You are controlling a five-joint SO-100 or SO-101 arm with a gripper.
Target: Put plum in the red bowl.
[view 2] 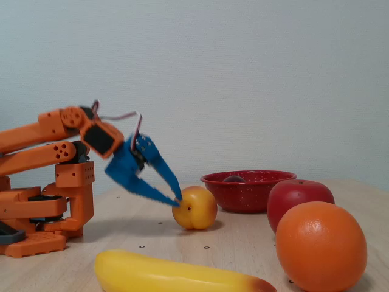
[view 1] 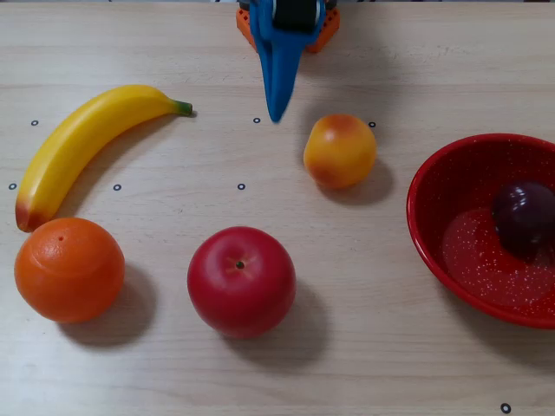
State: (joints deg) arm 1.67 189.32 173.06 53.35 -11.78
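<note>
1. Seen from the overhead view, the plum point(view 1: 523, 217) lies inside the red bowl point(view 1: 429, 227) at the right edge, toward the bowl's right side.
2. At the far edge, the blue gripper point(view 1: 277, 113) points toward the near side, just left of the peach point(view 1: 340, 151); an apple point(view 1: 241, 280), an orange point(view 1: 68, 269) and a banana point(view 1: 82, 144) lie apart on the table point(view 1: 364, 347).
3. Where the fixed view looks from the side, the gripper point(view 2: 177, 201) tilts down with its jaws closed and empty, tips by the peach point(view 2: 196, 208); whether they touch it is unclear.
4. Only the top of the plum point(view 2: 234, 179) shows over the rim of the red bowl point(view 2: 248, 193), beyond the apple point(view 2: 298, 197).
</note>
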